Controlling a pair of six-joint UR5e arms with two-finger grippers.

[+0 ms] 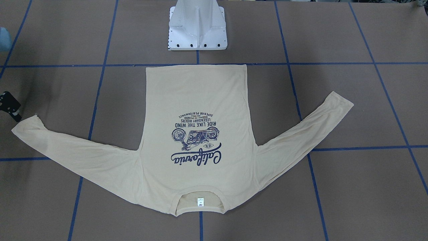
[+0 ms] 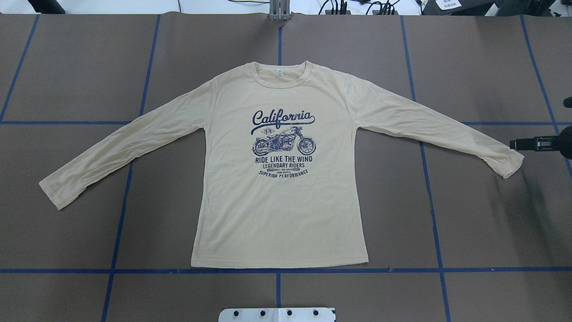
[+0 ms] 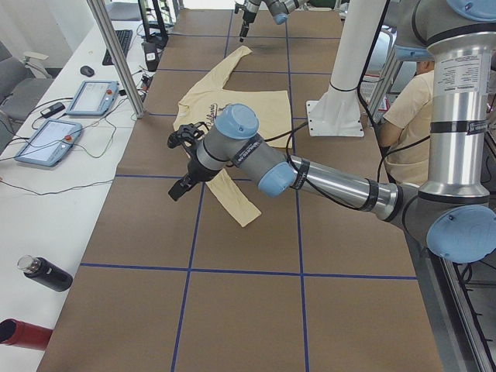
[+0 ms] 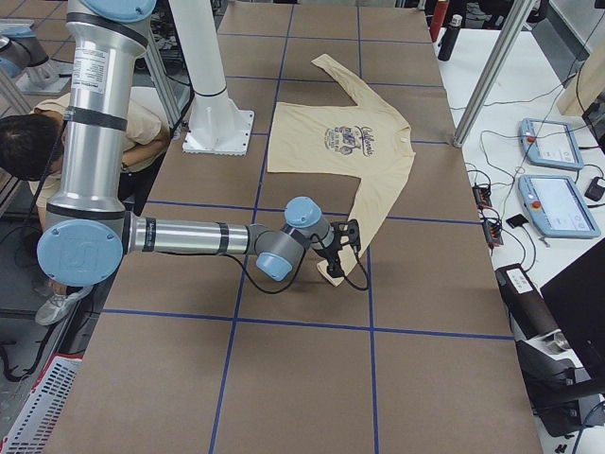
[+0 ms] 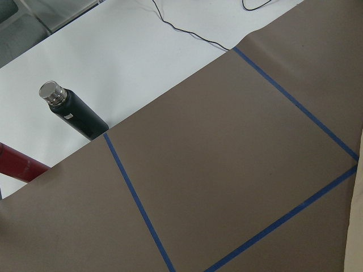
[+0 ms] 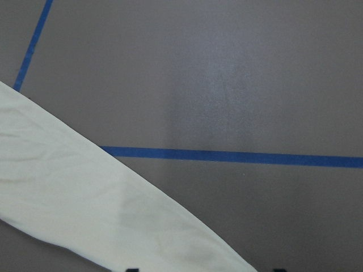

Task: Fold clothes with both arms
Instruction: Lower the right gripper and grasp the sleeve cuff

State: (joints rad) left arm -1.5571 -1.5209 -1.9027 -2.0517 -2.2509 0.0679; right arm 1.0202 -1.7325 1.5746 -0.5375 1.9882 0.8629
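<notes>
The cream long-sleeved shirt lies flat on the brown table, print side up, with both sleeves spread out and its collar at the far side from the robot. My right gripper hovers low just beyond the right sleeve's cuff, pointing at it; two fingertips show wide apart at the bottom of the right wrist view, so it is open and empty. Only the exterior left view shows my left gripper; it hangs above the table beside the left sleeve, empty, and I cannot tell whether it is open or closed.
The white pedestal base stands just behind the shirt's hem. A black bottle and a red object stand on the white side table past the left arm. Teach pendants and a metal post stand there too. A person sits behind the robot.
</notes>
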